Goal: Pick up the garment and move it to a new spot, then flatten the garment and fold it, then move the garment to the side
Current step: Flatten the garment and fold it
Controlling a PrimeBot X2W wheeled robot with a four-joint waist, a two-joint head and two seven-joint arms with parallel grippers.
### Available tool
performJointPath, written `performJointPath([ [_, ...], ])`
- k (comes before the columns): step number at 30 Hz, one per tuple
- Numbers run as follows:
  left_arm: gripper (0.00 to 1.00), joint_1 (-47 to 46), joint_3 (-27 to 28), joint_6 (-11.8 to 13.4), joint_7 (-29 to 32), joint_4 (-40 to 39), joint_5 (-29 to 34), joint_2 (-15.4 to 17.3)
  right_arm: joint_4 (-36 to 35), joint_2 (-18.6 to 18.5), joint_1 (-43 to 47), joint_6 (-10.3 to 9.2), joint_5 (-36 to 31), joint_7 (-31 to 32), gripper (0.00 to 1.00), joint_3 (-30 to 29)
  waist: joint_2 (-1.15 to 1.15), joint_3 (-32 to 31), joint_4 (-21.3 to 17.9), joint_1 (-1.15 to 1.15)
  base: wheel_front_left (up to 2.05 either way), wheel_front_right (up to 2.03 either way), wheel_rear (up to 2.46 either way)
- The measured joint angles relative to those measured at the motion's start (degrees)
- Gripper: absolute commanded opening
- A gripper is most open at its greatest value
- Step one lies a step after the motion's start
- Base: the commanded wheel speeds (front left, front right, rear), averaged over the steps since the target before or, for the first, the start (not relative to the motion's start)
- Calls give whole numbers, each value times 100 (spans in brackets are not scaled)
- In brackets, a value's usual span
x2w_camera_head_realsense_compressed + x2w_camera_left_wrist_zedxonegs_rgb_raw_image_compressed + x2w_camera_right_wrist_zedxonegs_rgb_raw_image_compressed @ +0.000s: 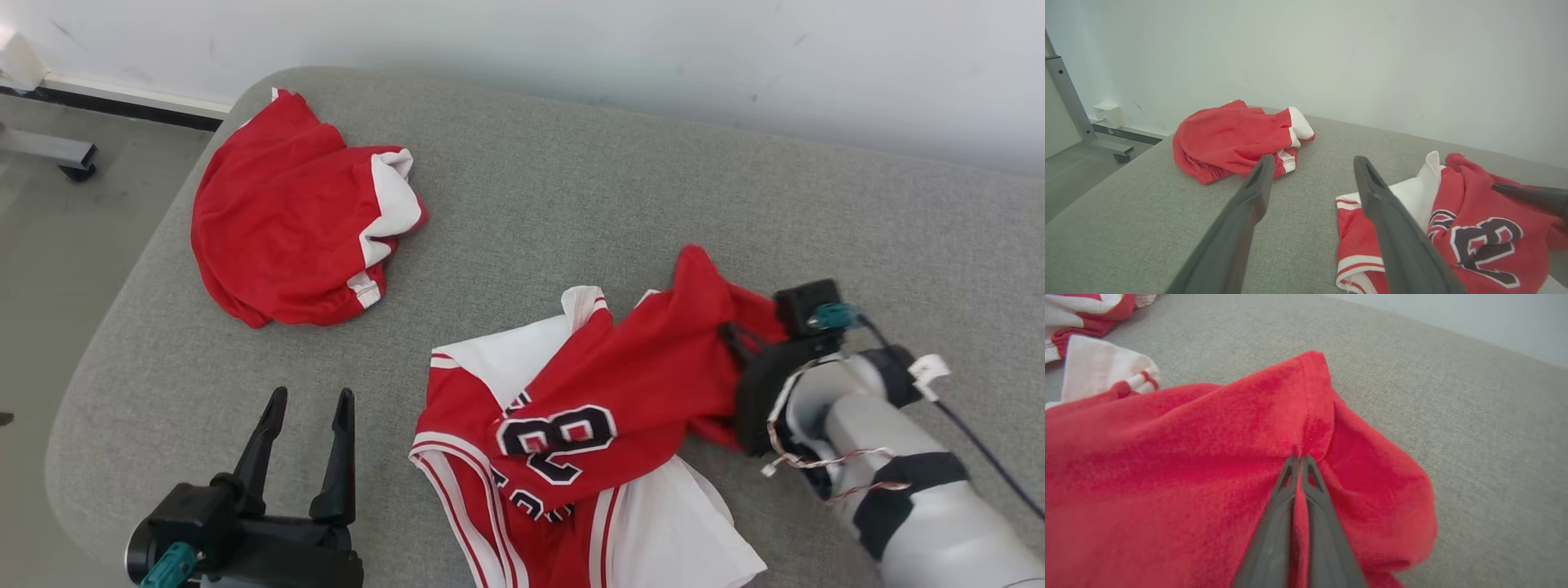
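On the grey cushion (571, 204), the right gripper (1299, 459) is clamped on a fold of the crumpled jersey (604, 376) while the left gripper (313, 398) stands spread and empty, so moving, flattening and folding seemingly all remain.

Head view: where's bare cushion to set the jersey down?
Widest bare patch: the grey cushion between the crumpled red garment and the jersey, back to the wall. Also far right, beyond the right gripper. Crowded: near edge, left gripper beside the jersey.
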Motion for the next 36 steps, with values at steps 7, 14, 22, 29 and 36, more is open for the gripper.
performJointPath([
  [7, 100, -40, -49, -1, 0, 10, -19, -7, 90, -413, -245, 0, 240, -935, 0, -215, 0, -59, -68, 0, 0, 0, 0],
  [14, 100, 24, 48, -1, 0, -18, -3, -10, 97, -832, -601, 0, 335, -1506, 0, -511, 0, -132, -361, -1, 0, 0, 0],
  [22, 100, 64, 22, -1, 0, -23, 7, -10, 85, -1481, -839, 0, 392, -1693, 0, -1069, 0, -210, -734, -1, 0, 0, 0],
  [29, 100, 52, 0, -1, 0, -15, -10, -11, 381, -1681, -814, 0, 360, -1714, 100, -1380, 0, -223, -745, -1, 0, 0, 0],
  [36, 100, 90, 92, -1, 0, 2, -12, -12, 156, -1462, -591, 0, 19, -1802, 100, -1567, 0, -292, -870, -1, 0, 0, 0],
])
